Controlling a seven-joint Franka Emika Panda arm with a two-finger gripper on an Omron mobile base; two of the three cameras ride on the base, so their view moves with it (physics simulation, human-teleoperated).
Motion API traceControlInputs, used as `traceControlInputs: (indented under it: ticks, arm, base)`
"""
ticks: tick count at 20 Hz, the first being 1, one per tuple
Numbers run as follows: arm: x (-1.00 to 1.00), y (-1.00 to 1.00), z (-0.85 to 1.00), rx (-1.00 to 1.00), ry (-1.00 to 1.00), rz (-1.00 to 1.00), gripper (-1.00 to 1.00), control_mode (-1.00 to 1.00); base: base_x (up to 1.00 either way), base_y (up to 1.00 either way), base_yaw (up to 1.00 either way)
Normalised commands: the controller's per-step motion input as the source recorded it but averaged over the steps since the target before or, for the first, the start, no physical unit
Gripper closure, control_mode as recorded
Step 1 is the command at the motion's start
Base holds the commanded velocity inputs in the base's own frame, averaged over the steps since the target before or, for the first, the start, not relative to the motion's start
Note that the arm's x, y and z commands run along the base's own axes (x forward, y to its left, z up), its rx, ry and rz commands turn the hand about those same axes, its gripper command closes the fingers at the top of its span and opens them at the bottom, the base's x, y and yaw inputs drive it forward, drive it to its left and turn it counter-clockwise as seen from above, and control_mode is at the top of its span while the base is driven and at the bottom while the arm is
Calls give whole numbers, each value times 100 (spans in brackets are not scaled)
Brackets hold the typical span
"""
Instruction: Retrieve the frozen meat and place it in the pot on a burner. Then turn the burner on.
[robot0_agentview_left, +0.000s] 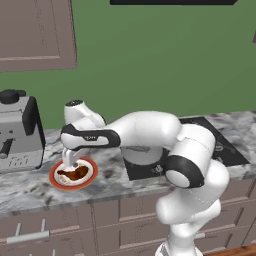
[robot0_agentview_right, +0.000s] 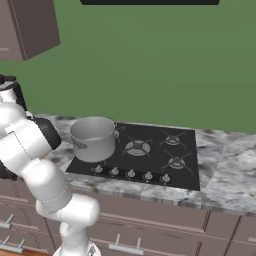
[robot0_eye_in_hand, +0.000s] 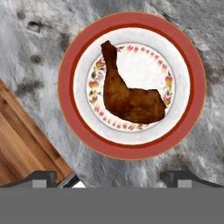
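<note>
fingertips (robot0_eye_in_hand: 43, 177) are sitting apart as i'm hovering over the frozen meat (robot0_eye_in_hand: 127, 94), judging it glossy, slippery, best gripped mid-body.

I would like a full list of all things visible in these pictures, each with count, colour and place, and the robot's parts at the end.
frozen meat: one, reddish-brown, lying on the plate.
plate: one, white with orange-red rim and flower band, on the counter left of the stove.
pot: one, grey metal, on the stove's front left burner.
stove: one, black, set in the counter, a row of knobs along its front.
coffee machine: one, silver and black, on the counter left of the plate.
counter: one, grey marble.
wall cabinets: brown, upper left.
drawers: brown, below the counter.
wall: green.
gripper: one, white, over the plate; the fingertips stand apart, open.
</note>
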Motion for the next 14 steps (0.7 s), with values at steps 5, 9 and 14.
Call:
traceControlInputs:
  ticks: [5,9,14]
  arm:
    - [4,7,-25,-9,-4,0,-100,-100]
    - [10,9,-8,0,0,0,-100,-100]
    - [19,12,-9,-2,0,0,-100,-100]
  base:
    - [0,0,0]
    - [0,0,0]
    - [0,0,0]
